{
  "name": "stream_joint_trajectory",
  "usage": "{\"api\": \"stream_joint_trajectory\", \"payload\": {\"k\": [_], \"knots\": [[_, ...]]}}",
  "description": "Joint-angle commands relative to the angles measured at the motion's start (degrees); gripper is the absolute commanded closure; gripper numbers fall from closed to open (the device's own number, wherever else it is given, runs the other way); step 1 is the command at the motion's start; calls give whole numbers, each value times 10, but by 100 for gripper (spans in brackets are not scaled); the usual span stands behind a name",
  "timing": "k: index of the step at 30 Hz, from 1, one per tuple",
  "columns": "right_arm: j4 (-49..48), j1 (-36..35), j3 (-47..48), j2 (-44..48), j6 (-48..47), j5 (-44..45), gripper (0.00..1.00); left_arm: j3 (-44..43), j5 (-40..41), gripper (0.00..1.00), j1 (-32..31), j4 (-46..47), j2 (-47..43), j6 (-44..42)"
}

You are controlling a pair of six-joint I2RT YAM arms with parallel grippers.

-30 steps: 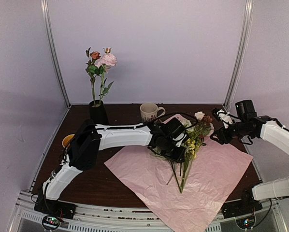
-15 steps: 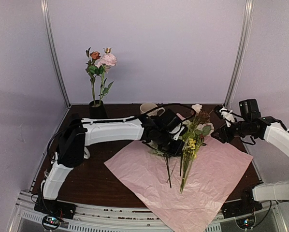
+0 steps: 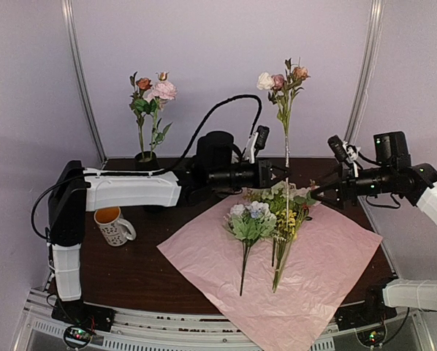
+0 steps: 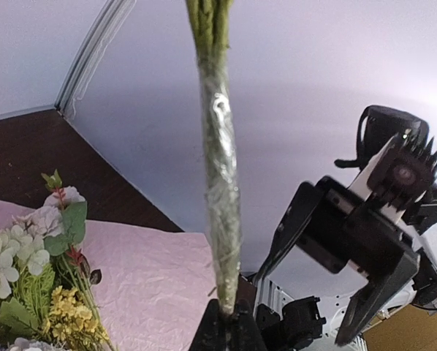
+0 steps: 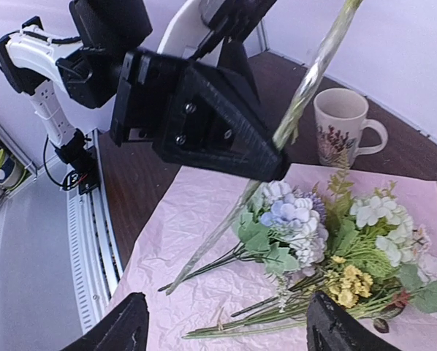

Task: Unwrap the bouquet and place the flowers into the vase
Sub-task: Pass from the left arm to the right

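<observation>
Top external view: blooms (image 3: pixel 153 91) stand in the tall matte black vase (image 3: pixel 147 156). My left gripper (image 3: pixel 280 174) pinches a long-stemmed bunch of roses aloft, right gripper (image 3: pixel 319 193) gapes empty; other mixed flowers (image 3: pixel 266 216) lie on unfolded lilac-pink paper (image 3: pixel 328 256).

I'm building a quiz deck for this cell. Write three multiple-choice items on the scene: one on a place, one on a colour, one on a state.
1. Where on the table does the vase stand? A) near edge B) back left corner C) centre
2. What colour is the paper sheet? A) green B) blue C) pink
3. How is the left pincer? A) shut on an upright flower stem B) wide open in the air C) lying empty on the sheet

Key: B, it stands far left at the back; C, the sheet shows pink in every view; A, it pinches the stem partway up, blooms high.
</observation>
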State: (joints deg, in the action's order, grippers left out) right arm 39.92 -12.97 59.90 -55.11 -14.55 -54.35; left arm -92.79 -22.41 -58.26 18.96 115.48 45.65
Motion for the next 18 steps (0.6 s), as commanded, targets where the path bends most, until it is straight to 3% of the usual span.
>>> {"api": "stream_joint_trajectory", "payload": {"k": [1, 5, 9, 15, 18], "knots": [[-32, -59, -17, -17, 25, -26, 26, 4, 2, 100, -1, 151, -12, 10], [-55, -83, -18, -39, 41, -13, 29, 10, 0, 100, -1, 177, -19, 17], [-79, -85, -8, -67, 57, -21, 41, 37, -2, 100, -1, 250, -22, 40], [-89, -93, -2, -97, 65, -44, 66, 33, 1, 100, -1, 242, -23, 34], [-100, -97, -13, -100, 70, -59, 84, 38, -1, 100, -1, 245, -23, 33]]}}
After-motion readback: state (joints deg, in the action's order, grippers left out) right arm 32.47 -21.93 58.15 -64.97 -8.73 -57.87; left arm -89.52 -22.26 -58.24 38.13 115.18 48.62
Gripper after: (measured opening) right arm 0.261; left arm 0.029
